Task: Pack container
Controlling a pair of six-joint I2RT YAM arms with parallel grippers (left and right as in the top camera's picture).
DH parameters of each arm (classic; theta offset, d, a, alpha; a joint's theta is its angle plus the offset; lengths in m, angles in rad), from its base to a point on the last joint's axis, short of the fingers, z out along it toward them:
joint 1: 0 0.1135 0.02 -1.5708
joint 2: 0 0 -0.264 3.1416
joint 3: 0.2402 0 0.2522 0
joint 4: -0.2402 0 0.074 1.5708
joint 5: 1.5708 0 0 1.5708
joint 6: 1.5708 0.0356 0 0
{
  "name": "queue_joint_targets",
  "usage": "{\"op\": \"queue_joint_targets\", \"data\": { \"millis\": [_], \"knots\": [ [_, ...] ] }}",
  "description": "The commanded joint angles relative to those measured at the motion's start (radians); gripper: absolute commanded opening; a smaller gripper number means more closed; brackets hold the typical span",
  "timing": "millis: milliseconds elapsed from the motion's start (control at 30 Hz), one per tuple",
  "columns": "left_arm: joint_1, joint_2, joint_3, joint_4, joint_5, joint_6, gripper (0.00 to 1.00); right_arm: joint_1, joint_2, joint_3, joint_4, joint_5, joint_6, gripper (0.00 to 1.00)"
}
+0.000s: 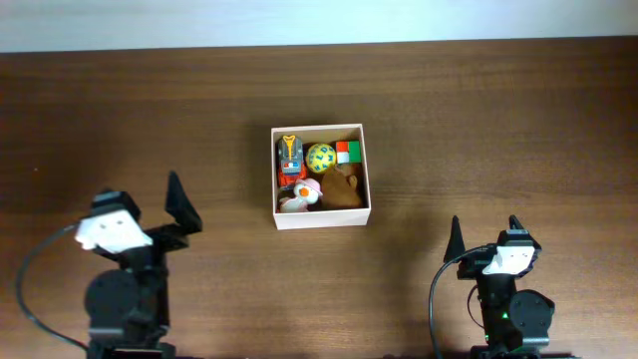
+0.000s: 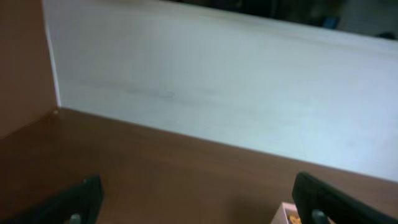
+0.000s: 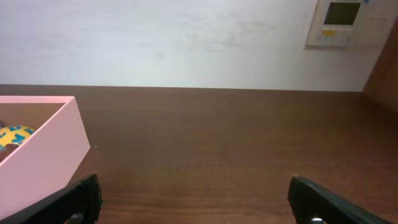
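Note:
The container (image 1: 321,219), a square shallow box with thin light pink walls, sits at the middle of the table. Inside lie a yellow ball (image 1: 320,158), a red and green block (image 1: 348,153), an orange toy vehicle (image 1: 290,157), a brown plush (image 1: 344,187) and a small white and pink toy (image 1: 297,196). My left gripper (image 1: 177,207) is open and empty, left of the box; a corner of the box (image 2: 285,215) shows in the left wrist view. My right gripper (image 1: 484,237) is open and empty, front right of the box. The box wall (image 3: 43,155) and ball (image 3: 13,135) show in the right wrist view.
The dark brown wooden table (image 1: 498,130) runs to a white wall (image 3: 186,37) at the back. A wall panel (image 3: 343,22) hangs at the far right. A brown side surface (image 2: 22,62) stands at the left in the left wrist view.

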Motion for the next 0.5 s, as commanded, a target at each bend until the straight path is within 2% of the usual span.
{"op": "queue_joint_targets", "data": {
  "millis": [0,467],
  "knots": [
    [-0.008,-0.052,-0.086,0.042,0.018,0.011,0.99,0.006,-0.008,-0.005,-0.007,0.012,0.012,0.99],
    [-0.008,-0.298,-0.309,0.060,0.019,0.005,0.99,0.006,-0.008,-0.005,-0.007,0.012,0.012,0.99]
  ]
}}
